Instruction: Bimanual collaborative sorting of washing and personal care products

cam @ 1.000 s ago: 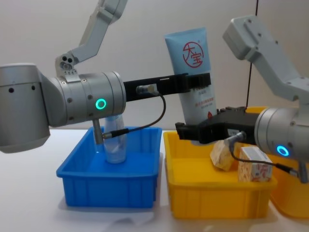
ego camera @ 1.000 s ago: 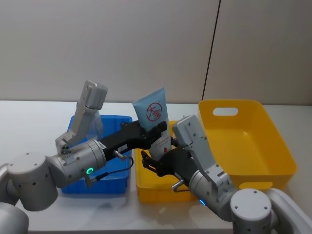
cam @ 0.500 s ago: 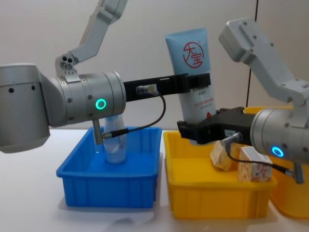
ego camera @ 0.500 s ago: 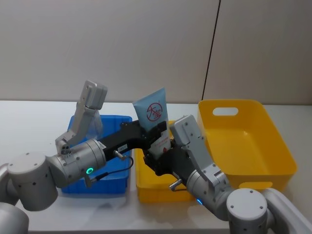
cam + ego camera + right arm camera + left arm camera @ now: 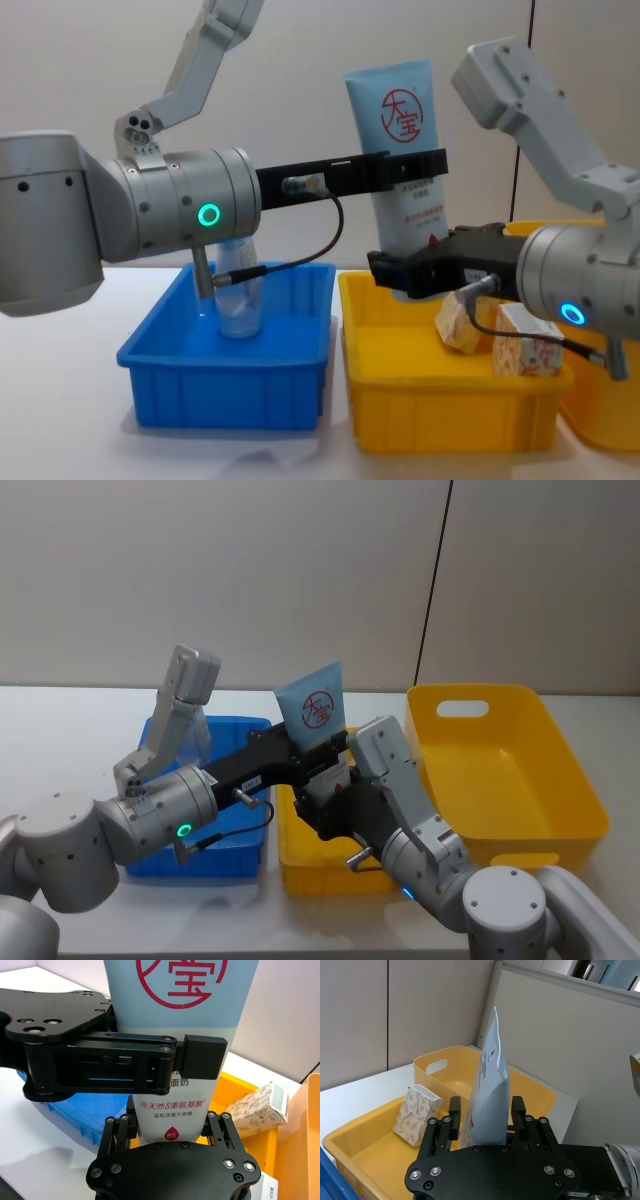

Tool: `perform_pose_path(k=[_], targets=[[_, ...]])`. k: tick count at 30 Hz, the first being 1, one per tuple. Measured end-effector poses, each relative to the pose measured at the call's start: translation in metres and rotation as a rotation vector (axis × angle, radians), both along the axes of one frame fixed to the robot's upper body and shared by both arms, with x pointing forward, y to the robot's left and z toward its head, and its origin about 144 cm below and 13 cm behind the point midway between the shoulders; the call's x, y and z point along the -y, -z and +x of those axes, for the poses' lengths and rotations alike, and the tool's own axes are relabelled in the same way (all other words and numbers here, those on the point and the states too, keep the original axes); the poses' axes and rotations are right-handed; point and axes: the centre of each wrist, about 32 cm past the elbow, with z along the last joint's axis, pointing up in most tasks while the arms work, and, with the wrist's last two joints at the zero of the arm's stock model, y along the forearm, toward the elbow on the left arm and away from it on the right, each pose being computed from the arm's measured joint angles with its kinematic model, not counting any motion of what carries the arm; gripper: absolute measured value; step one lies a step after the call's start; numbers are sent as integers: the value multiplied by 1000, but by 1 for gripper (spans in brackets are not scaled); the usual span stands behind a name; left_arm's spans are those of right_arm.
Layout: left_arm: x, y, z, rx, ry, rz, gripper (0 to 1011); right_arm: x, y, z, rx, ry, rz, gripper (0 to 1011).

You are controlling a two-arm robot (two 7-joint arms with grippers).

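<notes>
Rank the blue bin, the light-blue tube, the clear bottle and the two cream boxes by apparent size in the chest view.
1. blue bin
2. light-blue tube
3. clear bottle, left cream box and right cream box look close in size, each partly hidden, so unranked.

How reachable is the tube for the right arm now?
Likely yes: the right arm is at the tube's lower end, nothing between; the left jaws are opening around it higher up, leaving that end free.

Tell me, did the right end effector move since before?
Yes. The right end effector crept left, toward the light-blue squeeze tube's lower end.
</notes>
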Motion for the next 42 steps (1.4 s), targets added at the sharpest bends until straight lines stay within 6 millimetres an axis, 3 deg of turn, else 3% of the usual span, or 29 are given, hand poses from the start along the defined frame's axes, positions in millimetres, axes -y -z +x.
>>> perform_pose_path(k=[4, 15, 42], targets=[[0, 0, 0, 0, 0, 0, 711, 1, 0, 0, 3, 19, 5, 630], [0, 0, 0, 0, 0, 0, 992, 12, -3, 0, 34, 121, 20, 630], [0, 0, 0, 0, 0, 0, 1001, 68, -23, -1, 99, 518, 53, 630]])
